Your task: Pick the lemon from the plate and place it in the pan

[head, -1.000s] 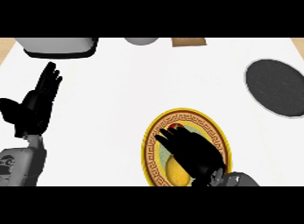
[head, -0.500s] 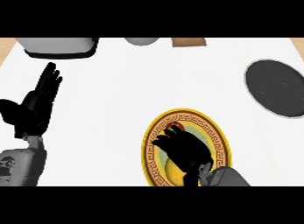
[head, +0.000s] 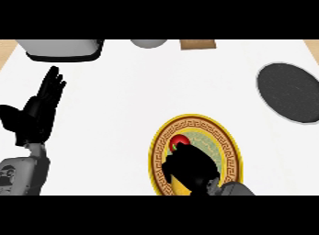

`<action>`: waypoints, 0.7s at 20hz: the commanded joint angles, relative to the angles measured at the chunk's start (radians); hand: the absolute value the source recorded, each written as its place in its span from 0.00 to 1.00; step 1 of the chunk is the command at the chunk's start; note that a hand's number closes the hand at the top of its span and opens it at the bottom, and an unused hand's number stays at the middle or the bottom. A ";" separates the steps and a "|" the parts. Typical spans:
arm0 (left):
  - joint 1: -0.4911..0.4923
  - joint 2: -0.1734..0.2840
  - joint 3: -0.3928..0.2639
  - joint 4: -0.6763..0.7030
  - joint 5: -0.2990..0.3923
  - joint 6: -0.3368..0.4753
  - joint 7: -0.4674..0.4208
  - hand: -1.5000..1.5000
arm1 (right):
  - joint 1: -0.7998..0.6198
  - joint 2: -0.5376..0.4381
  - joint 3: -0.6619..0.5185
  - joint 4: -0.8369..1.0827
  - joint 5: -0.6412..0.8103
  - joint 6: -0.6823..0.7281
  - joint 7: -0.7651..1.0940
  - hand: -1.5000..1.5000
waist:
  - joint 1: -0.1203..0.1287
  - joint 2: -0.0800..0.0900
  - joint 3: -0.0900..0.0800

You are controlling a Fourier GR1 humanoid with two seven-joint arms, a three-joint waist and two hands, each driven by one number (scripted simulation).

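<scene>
A round plate (head: 226,147) with a gold patterned rim lies at the counter's near right. On its left half sits a small red round fruit (head: 179,139); a yellow lemon lies under my right hand. My right hand (head: 192,166) is over the plate, its fingers curled down over the lemon and hiding most of it. The pan (head: 291,92), dark and round with a grey rim, lies at the far right, well apart from the hand. My left hand (head: 34,112) rests open at the left, fingers up.
A grey appliance (head: 60,48) stands at the back left. Next to it are a small grey bowl (head: 148,43) and a brown board (head: 197,43) along the back edge. Bare white counter (head: 162,87) spreads between plate and pan.
My right hand has drawn together and shifted slightly left and nearer on the plate, its fingers curling. More of the red fruit shows. The left hand has not moved.
</scene>
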 commanded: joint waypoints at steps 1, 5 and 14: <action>0.030 0.013 0.025 0.001 0.016 -0.033 -0.018 0.50 | 0.003 0.017 -0.023 0.020 0.035 0.014 -0.029 1.00 | 0.000 0.007 0.001; 0.001 -0.009 -0.008 -0.004 -0.007 -0.009 0.004 0.50 | -0.023 0.081 -0.117 0.034 0.045 -0.080 0.058 1.00 | 0.002 0.007 0.001; -0.021 0.027 0.033 0.008 0.017 -0.026 0.005 0.50 | -0.082 0.124 -0.227 -0.041 0.188 -0.390 0.508 1.00 | 0.001 0.003 0.001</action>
